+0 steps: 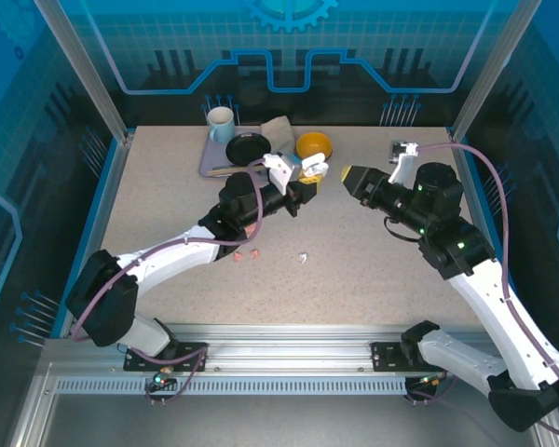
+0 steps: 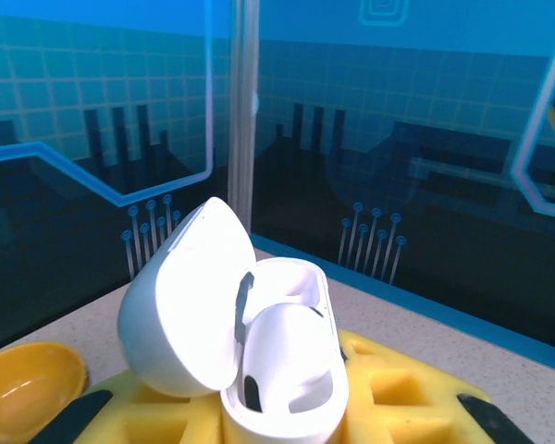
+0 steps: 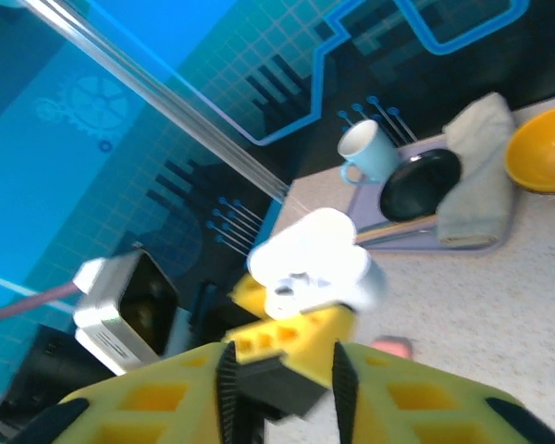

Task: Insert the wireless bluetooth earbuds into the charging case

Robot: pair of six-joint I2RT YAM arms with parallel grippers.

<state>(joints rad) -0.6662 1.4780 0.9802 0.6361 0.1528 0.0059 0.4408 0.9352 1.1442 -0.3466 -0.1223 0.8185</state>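
The white charging case (image 2: 287,370) stands with its lid swung open to the left, and my left gripper (image 2: 282,421) is shut on its base between yellow fingers (image 2: 407,402). From above, the case (image 1: 313,169) and left gripper (image 1: 307,179) hang over the table's back middle. My right gripper (image 1: 347,177) faces them from the right, a short gap away. Its jaws (image 3: 282,398) stand apart with nothing between them, and the case (image 3: 310,259) shows just beyond. Two salmon-pink earbuds (image 1: 246,253) and a white one (image 1: 303,258) lie on the table. A pink case (image 3: 393,348) shows below the white case.
A lilac tray (image 1: 208,160) at the back holds a mug (image 1: 220,121), a black plate (image 1: 249,147) and a grey cloth (image 1: 278,128). A yellow bowl (image 1: 314,144) sits beside it. My right arm's wrist camera is at the back right.
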